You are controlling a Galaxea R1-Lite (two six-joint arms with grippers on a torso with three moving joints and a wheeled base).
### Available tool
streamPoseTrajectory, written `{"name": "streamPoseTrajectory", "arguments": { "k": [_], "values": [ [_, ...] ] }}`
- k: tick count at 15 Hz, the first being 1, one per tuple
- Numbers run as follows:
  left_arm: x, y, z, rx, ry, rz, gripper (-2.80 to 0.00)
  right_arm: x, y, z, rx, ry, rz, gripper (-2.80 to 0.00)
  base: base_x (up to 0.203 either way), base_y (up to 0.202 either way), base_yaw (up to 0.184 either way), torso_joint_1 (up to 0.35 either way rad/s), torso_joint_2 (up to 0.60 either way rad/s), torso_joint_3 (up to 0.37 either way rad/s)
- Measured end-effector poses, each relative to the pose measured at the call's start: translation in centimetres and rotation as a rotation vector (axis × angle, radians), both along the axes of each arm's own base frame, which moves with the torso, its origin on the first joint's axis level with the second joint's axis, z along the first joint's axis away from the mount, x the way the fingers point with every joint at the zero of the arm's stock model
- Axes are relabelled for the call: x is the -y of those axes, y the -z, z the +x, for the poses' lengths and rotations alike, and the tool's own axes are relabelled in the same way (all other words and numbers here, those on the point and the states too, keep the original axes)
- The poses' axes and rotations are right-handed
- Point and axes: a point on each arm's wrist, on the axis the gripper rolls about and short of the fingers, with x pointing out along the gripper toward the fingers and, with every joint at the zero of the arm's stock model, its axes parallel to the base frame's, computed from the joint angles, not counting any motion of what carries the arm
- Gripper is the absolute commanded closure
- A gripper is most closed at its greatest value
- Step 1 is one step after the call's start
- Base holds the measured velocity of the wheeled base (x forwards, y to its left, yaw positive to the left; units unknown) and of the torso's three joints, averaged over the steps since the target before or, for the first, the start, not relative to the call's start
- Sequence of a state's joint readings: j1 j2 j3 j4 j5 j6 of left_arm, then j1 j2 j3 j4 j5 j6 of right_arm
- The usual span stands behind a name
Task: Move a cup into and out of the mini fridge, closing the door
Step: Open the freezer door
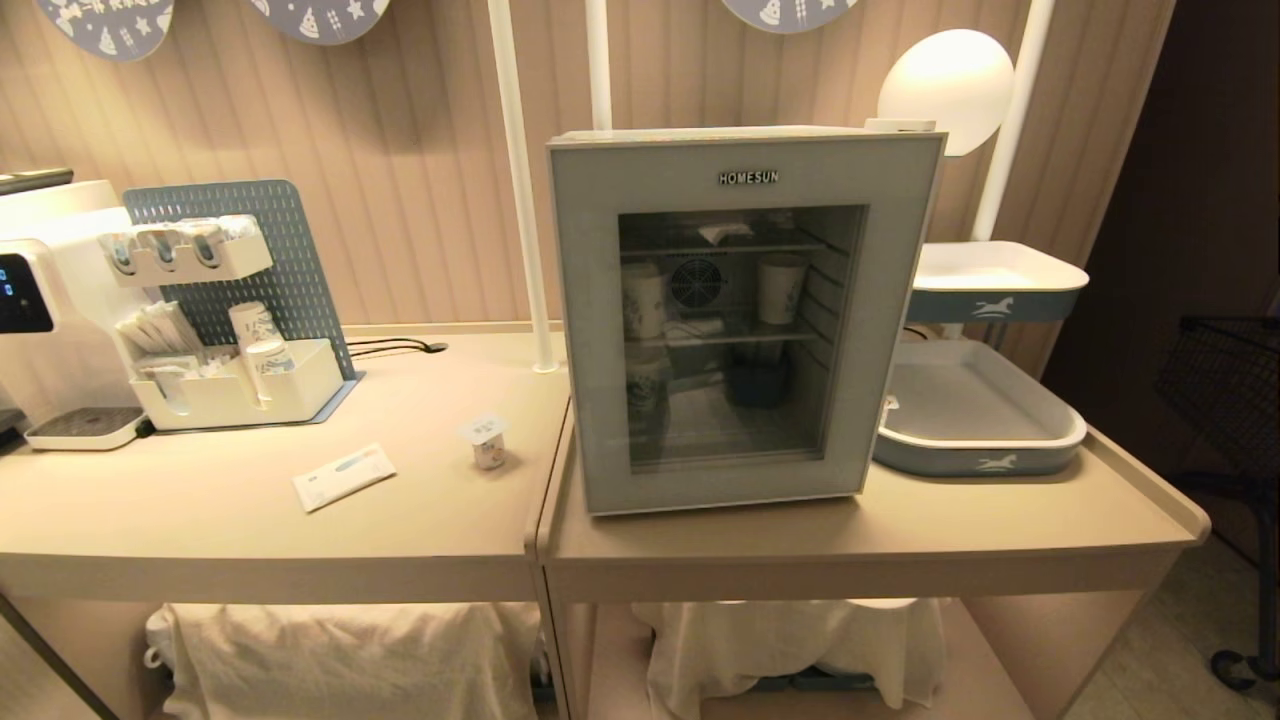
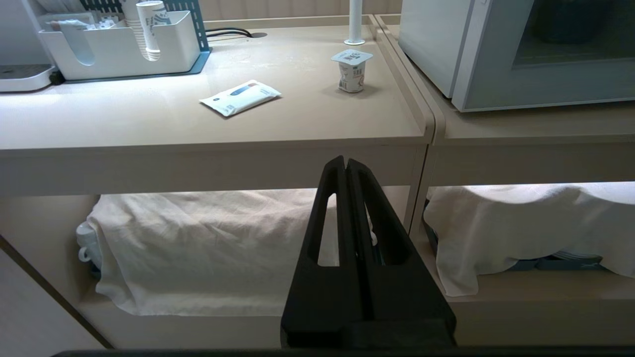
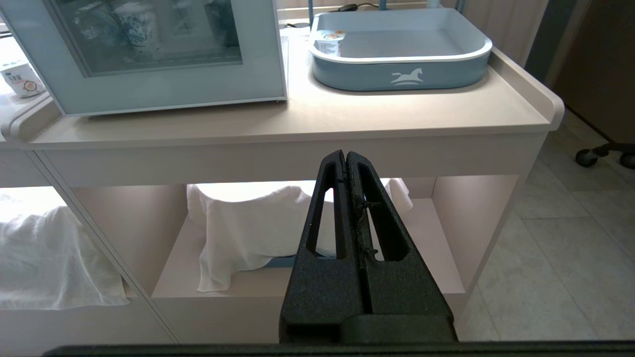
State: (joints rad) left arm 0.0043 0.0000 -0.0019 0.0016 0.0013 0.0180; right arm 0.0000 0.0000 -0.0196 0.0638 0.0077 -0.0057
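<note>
1. White and boxy, the mini fridge stands on the beige counter with its grey-blue glass door shut; the tiny white foil-lidded cup sits just left of it. No step looks begun.
2. Left wrist view: the black left gripper hangs closed and empty, below the counter edge, well short of the fridge.
3. Right wrist view: the black right gripper is likewise closed on nothing. Next, I judge, the door needs opening.
</note>
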Motion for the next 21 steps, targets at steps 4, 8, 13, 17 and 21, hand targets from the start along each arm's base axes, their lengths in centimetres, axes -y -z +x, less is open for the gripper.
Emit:
{"name": "streamPoseTrajectory", "arguments": {
  "k": [4,8,13,17,21],
  "values": [
    [0.0,0.0,0.0,-0.006,-0.001,0.001,0.00,0.0,0.0,0.0,0.000,0.000,0.000,0.00,0.000,0.000,0.000,0.000,0.00,0.000],
    [0.0,-1.5,-0.8,-0.005,0.000,0.004,0.00,0.0,0.0,0.0,0.000,0.000,0.000,0.00,0.000,0.000,0.000,0.000,0.00,0.000],
    [0.0,-0.3,-0.1,0.004,-0.002,0.018,0.00,0.0,0.0,0.0,0.000,0.000,0.000,0.00,0.000,0.000,0.000,0.000,0.00,0.000],
    [0.0,0.0,0.0,-0.004,0.000,0.031,0.00,0.0,0.0,0.0,0.000,0.000,0.000,0.00,0.000,0.000,0.000,0.000,0.00,0.000],
    [0.0,0.1,0.0,-0.008,-0.001,0.030,0.00,0.0,0.0,0.0,0.000,-0.001,0.000,0.00,0.107,0.000,-0.003,0.000,0.00,-0.002]
  ]
}}
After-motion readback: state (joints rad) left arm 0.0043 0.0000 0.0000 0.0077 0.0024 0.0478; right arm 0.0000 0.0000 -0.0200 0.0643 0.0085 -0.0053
